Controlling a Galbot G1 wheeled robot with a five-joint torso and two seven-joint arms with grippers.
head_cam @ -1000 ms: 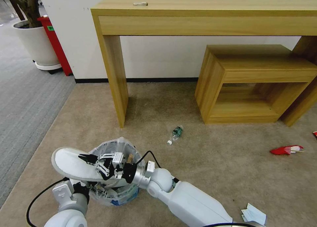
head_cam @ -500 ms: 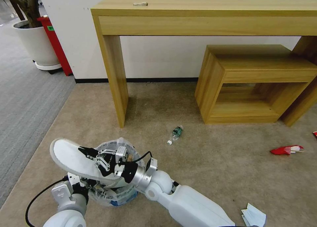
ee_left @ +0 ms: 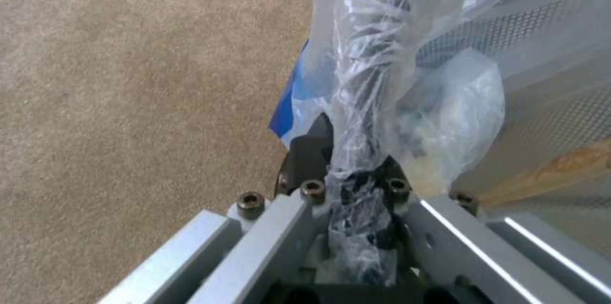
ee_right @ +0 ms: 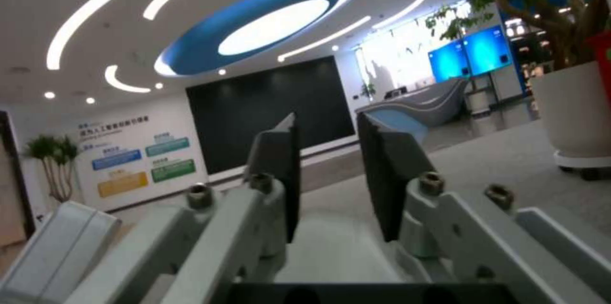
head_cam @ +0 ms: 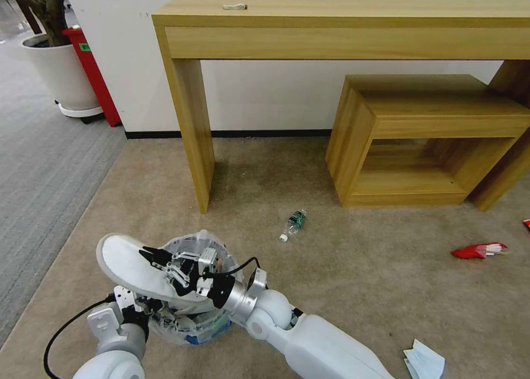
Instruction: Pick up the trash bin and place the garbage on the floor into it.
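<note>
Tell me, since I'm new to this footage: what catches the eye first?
A white slipper lies across the top of the bag-lined trash bin, with the right gripper over it, jaws apart. The left gripper clamps the bin's plastic liner low at its side. A green-label bottle lies on the beige carpet beyond.

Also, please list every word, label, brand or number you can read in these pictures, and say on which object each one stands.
No text can be read for certain.
Wall posters, right wrist view: coloured panels with writing, too blurred to read.
Bottle on the carpet: green label, too small to read.
Red cabinet beside the plant pot: small green sticker, unreadable.
Blue screens: no legible text.
</note>
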